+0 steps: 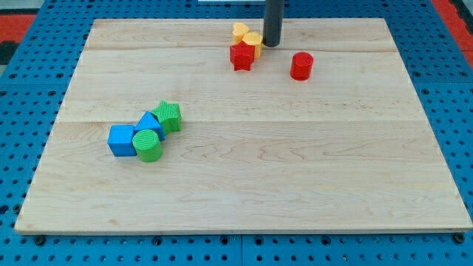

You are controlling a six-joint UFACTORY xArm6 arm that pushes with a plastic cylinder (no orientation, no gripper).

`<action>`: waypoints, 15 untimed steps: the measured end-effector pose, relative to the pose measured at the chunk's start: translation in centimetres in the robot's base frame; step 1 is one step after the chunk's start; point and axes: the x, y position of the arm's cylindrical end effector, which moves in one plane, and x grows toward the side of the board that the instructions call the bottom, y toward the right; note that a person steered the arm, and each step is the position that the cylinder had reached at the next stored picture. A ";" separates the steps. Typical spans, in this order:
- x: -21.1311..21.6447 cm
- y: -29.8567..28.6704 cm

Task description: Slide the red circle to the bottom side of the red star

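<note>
My tip (272, 44), a bare rod grasping nothing, touches the yellow blocks (249, 36); red star block (242, 56) lower-left, red circular block (301, 66) lower-right.

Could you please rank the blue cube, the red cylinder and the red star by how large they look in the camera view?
1. Blue cube, largest, though it sits nearer the view's bottom.
2. Red cylinder and red star look alike; I would not rank them.

Pale wooden worktop (310, 177) carrying red star (242, 56), red circle (301, 66), two yellow blocks (247, 35); blue and green blocks (145, 131) clustered left.
</note>
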 end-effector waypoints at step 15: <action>9.1 -3.0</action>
